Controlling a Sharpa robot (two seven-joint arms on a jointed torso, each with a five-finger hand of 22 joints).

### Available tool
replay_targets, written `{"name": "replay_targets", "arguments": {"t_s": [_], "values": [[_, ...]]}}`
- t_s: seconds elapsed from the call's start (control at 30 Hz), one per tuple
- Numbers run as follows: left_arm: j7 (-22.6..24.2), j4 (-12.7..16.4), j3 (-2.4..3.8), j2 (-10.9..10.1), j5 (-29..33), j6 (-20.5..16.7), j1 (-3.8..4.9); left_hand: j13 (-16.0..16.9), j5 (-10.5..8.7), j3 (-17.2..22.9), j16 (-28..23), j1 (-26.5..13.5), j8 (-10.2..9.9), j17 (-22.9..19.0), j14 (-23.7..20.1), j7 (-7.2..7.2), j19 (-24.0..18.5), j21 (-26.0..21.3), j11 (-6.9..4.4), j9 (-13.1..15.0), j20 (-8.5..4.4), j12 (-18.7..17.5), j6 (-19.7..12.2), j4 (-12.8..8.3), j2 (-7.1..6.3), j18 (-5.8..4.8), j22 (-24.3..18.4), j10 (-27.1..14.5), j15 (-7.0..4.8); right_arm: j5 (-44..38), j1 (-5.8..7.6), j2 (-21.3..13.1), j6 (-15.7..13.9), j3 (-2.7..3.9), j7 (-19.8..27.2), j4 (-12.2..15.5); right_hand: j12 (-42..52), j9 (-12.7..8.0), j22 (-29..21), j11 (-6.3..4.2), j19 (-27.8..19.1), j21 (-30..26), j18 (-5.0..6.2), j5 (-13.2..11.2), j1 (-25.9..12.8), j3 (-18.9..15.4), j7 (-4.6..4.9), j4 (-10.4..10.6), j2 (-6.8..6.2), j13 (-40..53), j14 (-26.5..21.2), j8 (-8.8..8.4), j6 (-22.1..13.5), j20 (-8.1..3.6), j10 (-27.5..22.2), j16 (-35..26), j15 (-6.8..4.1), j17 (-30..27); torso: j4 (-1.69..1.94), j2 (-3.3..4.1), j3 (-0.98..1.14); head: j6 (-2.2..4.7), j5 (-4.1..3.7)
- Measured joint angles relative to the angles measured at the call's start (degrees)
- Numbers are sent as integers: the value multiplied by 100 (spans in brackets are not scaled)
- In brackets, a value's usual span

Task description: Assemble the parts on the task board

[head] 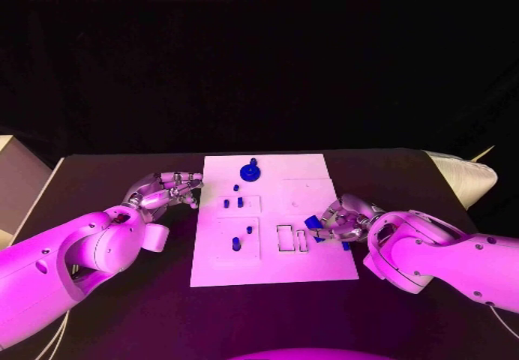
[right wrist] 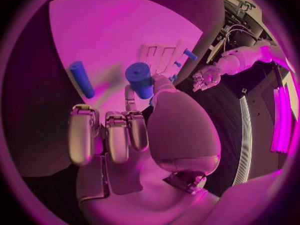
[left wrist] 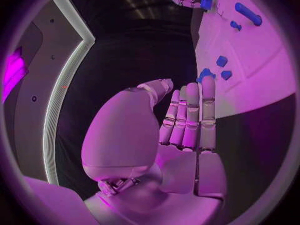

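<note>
The white task board (head: 271,262) lies in the middle of the black table. My right hand (head: 344,219) is over the board's right side and pinches a short blue cylinder part (right wrist: 139,79) at its fingertips; the same part (head: 313,223) shows beside two rectangular slots (head: 292,238). Another blue cylinder (right wrist: 81,78) lies on the board beyond the fingers. My left hand (head: 168,189) hovers just off the board's left edge with straight fingers (left wrist: 190,115), holding nothing. A round blue part (head: 250,172) sits near the far edge, and small blue pegs (head: 232,202) (head: 236,243) stand in the left panels.
A pale box stands at the table's left edge (head: 16,180) and a white bundle at the far right corner (head: 465,176). Bare black tabletop (head: 130,322) surrounds the board.
</note>
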Motion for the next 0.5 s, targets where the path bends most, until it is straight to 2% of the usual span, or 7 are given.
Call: {"name": "replay_targets", "arguments": {"t_s": [0.27, 0.43, 0.5], "values": [[-1, 4, 0, -3, 2, -1, 0, 0, 0, 0, 0, 0, 0, 0, 0, 0, 0, 0, 0, 0, 0, 0, 0, 0, 0, 0, 0, 0, 0, 369, 26, 337, -113, -1, 72, 61, 0, 0, 0, 0, 0, 27, 0, -16, 0, 69, 0, 11, 0, 0, 0, -26, 0, 0, 0, 0, 0, 0, 2, 3, 1, 13, 27], [-3, 11, 0, -3, 2, -1, -1, 1, 0, 0, 0, 0, 0, 0, 0, 0, 0, 0, 0, 0, 0, 0, 0, 0, 0, 0, 0, 0, 0, 478, 29, 545, -89, -3, 90, -14, 0, -18, 1, 1, 0, 27, 0, -139, 0, 153, 0, 9, 0, -1, 0, -37, 0, 1, 0, 0, 1, -1, 5, 5, 0, 4, 19], [-3, 13, 0, -4, 2, -1, -1, 1, 0, 0, 0, 0, 0, 0, 0, 0, 0, 0, 0, 0, 0, 0, 0, 0, 0, 0, 0, 0, 0, 504, 28, 607, -50, -5, 90, -64, 0, -27, 4, 1, 0, 27, 0, -297, -1, 193, 12, 15, 1, -1, 0, -36, 12, 1, 0, 0, 1, -1, 5, 7, 0, 1, 18]]}}
